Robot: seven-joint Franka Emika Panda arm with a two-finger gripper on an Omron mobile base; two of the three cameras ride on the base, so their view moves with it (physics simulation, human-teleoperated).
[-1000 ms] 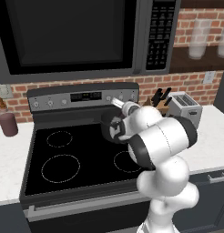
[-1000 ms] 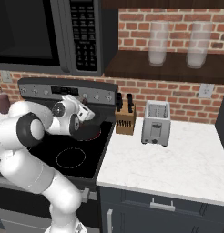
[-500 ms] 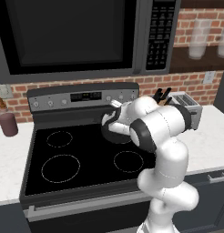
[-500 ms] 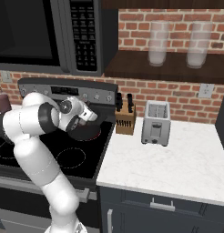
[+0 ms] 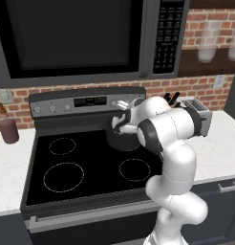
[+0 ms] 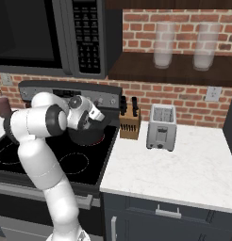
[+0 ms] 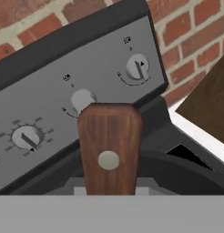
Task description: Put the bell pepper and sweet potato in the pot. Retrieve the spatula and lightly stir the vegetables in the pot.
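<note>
My gripper (image 5: 122, 119) (image 6: 95, 115) hangs over the dark grey pot (image 5: 124, 140) (image 6: 84, 137) on the stove's back right burner. It is shut on the spatula, whose brown wooden handle (image 7: 109, 145) with a round metal rivet rises between the jaws in the hand view. The pot's dark rim (image 7: 189, 169) curves just below the handle. The spatula's blade is hidden by the hand and the pot. The bell pepper and sweet potato are hidden from all views.
Stove knobs (image 7: 137, 67) on the control panel sit close behind the hand. A knife block (image 6: 129, 123) and toaster (image 6: 161, 127) stand on the white counter to the right. A maroon canister (image 5: 8, 130) stands left of the stove. The microwave (image 5: 76, 38) hangs overhead.
The arm's elbow has swung back and to the right, and the hand has shifted slightly up and toward the back panel over the pot. The grip on the spatula stays the same.
</note>
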